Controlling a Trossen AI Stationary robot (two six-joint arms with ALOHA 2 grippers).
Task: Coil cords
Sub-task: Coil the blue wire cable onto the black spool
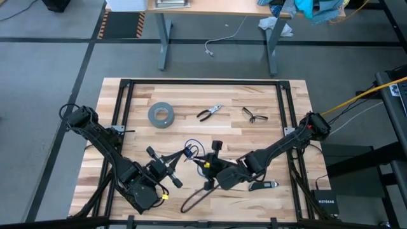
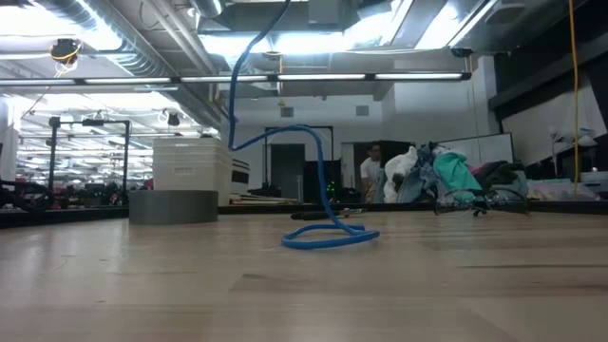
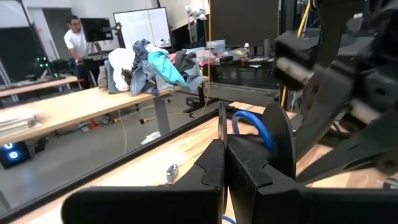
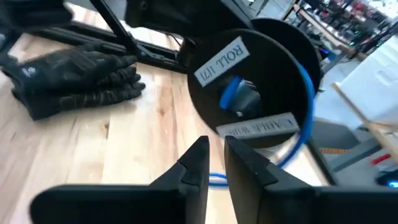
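Note:
A black spool [image 4: 255,81] wound with blue cord [image 4: 306,93] hangs in the air over the middle of the table's near half. My left gripper [image 1: 180,159] is shut on it and points level toward the right arm. From the spool the cord drops [image 2: 233,85] to the table and ends in a loose loop [image 2: 328,237] lying on the wood. My right gripper [image 4: 216,158] points at the spool's labelled face from just short of it. Its fingers stand a narrow gap apart with nothing between them. My left gripper pinches the thin rim of one spool flange [image 3: 222,124] between its two fingers, coming in level from the table's left side. The flange stands on edge, with the other flange [image 3: 280,143] beyond it. The spool is lifted clear of the table.
A grey tape roll [image 1: 161,114], pliers [image 1: 210,112] and glasses [image 1: 254,115] lie on the far half of the table. Black gloves lie on the near left of the table, by the left arm. A black loop of cable hangs from the right arm.

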